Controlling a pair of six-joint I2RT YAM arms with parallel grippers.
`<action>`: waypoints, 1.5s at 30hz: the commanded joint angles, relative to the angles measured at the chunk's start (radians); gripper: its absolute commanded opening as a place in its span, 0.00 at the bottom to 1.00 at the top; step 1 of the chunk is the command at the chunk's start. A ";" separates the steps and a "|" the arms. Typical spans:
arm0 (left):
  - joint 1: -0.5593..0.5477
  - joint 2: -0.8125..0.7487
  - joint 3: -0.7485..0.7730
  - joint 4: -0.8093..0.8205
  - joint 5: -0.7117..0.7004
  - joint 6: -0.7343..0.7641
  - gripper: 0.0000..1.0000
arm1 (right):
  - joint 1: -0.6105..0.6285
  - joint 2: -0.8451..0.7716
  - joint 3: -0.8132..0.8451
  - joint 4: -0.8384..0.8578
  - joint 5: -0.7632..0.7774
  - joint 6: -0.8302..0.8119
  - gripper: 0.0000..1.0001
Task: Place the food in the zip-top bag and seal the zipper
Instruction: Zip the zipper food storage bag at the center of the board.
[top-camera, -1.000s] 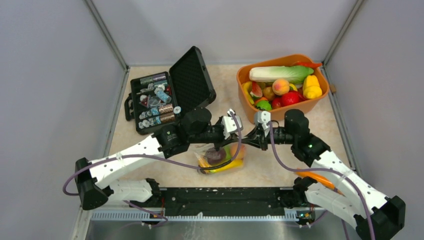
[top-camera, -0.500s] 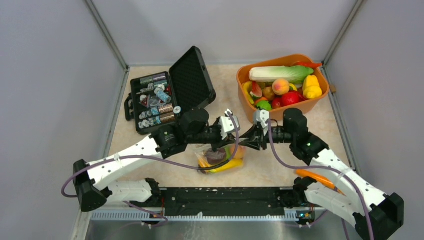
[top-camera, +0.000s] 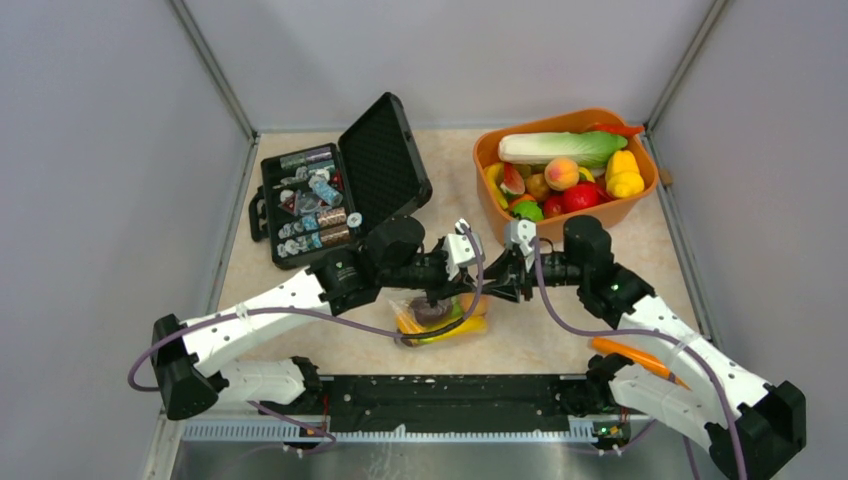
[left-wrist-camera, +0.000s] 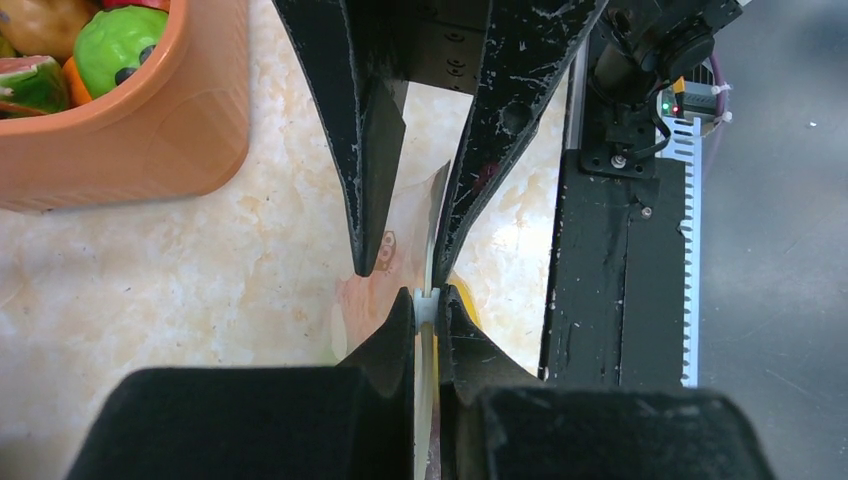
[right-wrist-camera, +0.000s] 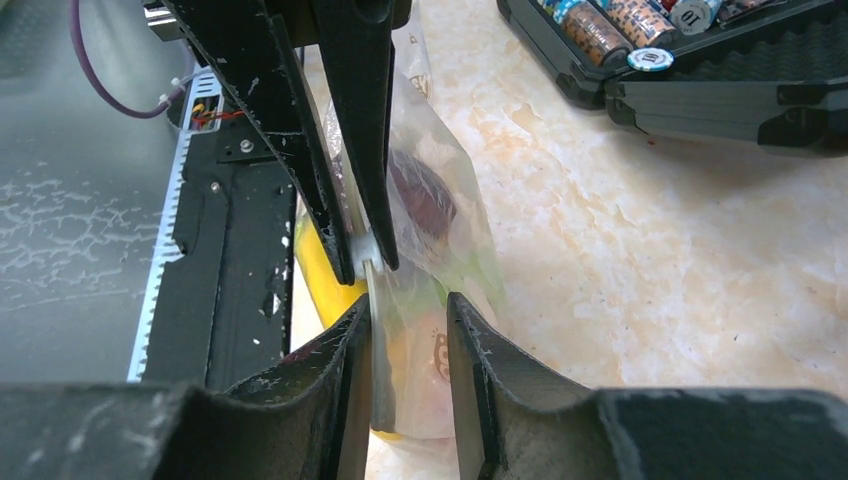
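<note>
While the orange tub (top-camera: 590, 218) at the far right is heaped with toy food (top-camera: 562, 172) and the open black case (top-camera: 385, 165) is filled with small wrapped bits, the zip-top bag (top-camera: 440, 318) is seen at the middle front of the worktop (top-camera: 560, 335), with yellow and dark purple pieces inside. Its zipper (right-wrist-camera: 368, 250) is pinched by the closed left hand (left-wrist-camera: 426, 305), whereas the right hand (right-wrist-camera: 408, 305) is held parted astride the same edge, clamping nothing. The beige marbled surface is enclosed by grey walls (top-camera: 450, 60).
</note>
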 joint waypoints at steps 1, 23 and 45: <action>0.004 -0.012 0.019 0.039 0.015 -0.018 0.00 | 0.017 -0.010 0.052 0.020 -0.004 -0.019 0.29; 0.021 -0.177 -0.109 -0.013 -0.178 0.017 0.00 | 0.017 -0.071 0.021 0.075 0.129 0.014 0.00; 0.029 -0.198 -0.079 -0.003 -0.100 -0.029 0.00 | 0.019 0.005 0.148 -0.109 0.067 -0.093 0.66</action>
